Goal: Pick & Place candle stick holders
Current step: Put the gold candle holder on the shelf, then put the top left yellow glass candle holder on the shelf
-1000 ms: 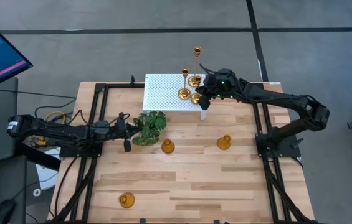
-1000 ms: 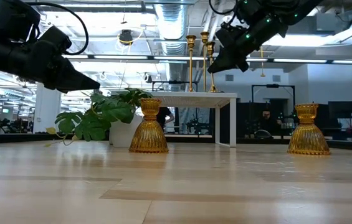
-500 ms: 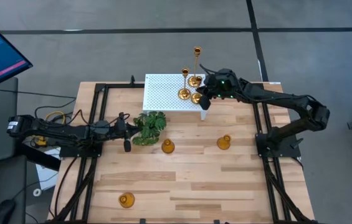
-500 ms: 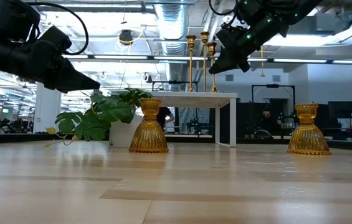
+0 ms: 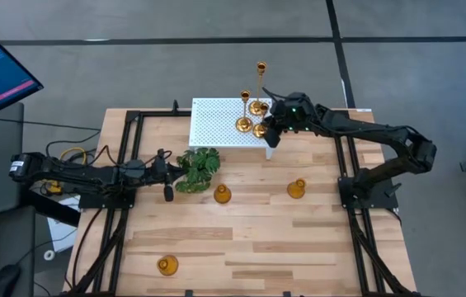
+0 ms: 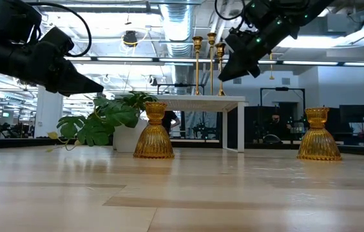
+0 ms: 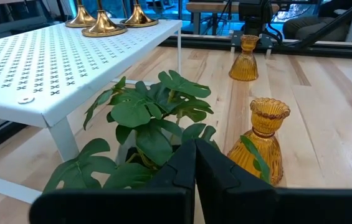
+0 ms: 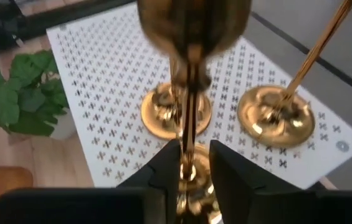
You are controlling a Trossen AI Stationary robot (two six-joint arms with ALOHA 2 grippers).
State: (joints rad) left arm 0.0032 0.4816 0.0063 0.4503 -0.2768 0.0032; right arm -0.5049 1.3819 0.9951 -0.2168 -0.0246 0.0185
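Three tall gold candle stick holders stand by their round bases at the right corner of the white platform [image 5: 216,124]. My right gripper [image 8: 194,165] is open at that corner, slanting down. Its fingers stand on either side of the thin stem [image 8: 189,106] of the nearest tall holder [image 5: 259,129], with a gap showing. The other two tall ones [image 8: 176,115] [image 8: 275,115] stand just beyond. Three short amber holders [image 5: 223,194] [image 5: 297,189] [image 5: 167,265] stand on the table. My left gripper [image 7: 194,163] is shut and level, at the green plant [image 5: 198,169].
The plant in its white pot stands left of the platform's near edge, with one short holder [image 7: 266,140] right beside it. Black frame rails [image 5: 125,165] run along both sides of the table. The wooden top [image 5: 249,239] between the short holders is bare.
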